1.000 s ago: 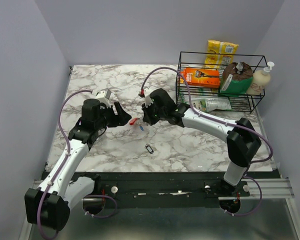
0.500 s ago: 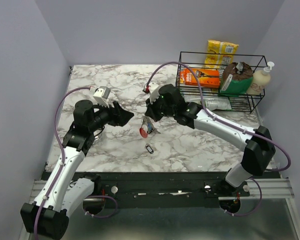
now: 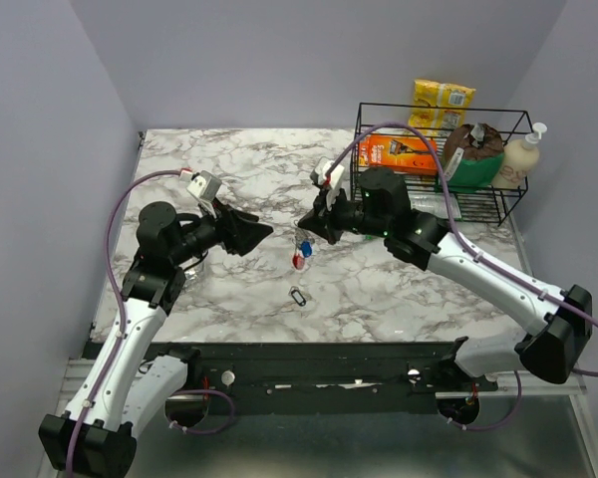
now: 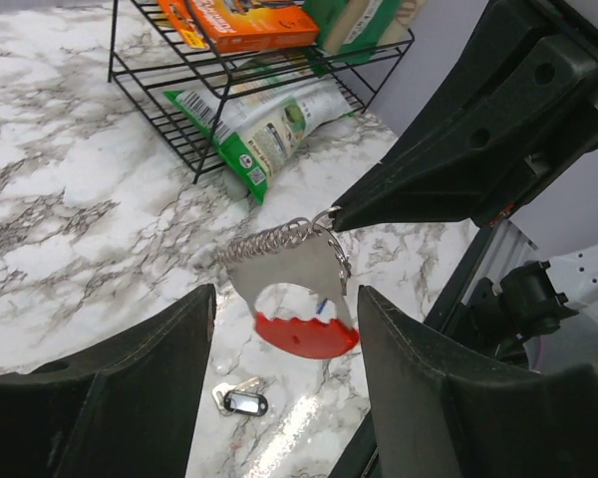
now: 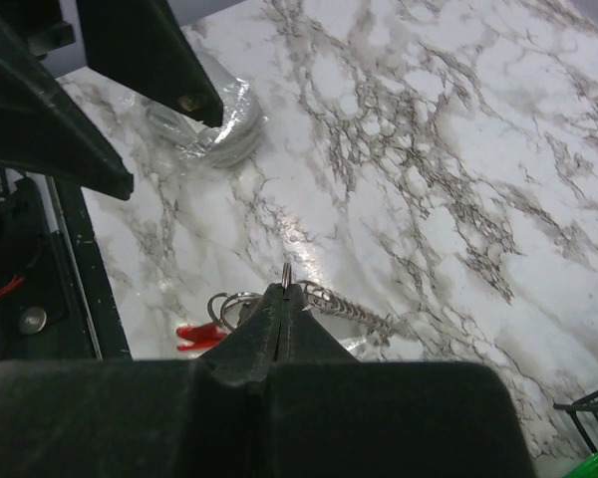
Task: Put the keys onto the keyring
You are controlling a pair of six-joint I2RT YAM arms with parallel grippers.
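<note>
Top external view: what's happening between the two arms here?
The right gripper is shut on the top of a dangling bunch: a bright red key tag, a blue-headed key and silvery metal pieces, held above the white marble table. The left gripper is open, facing the bunch, not touching it. One small dark oval-headed key lies loose on the table.
</note>
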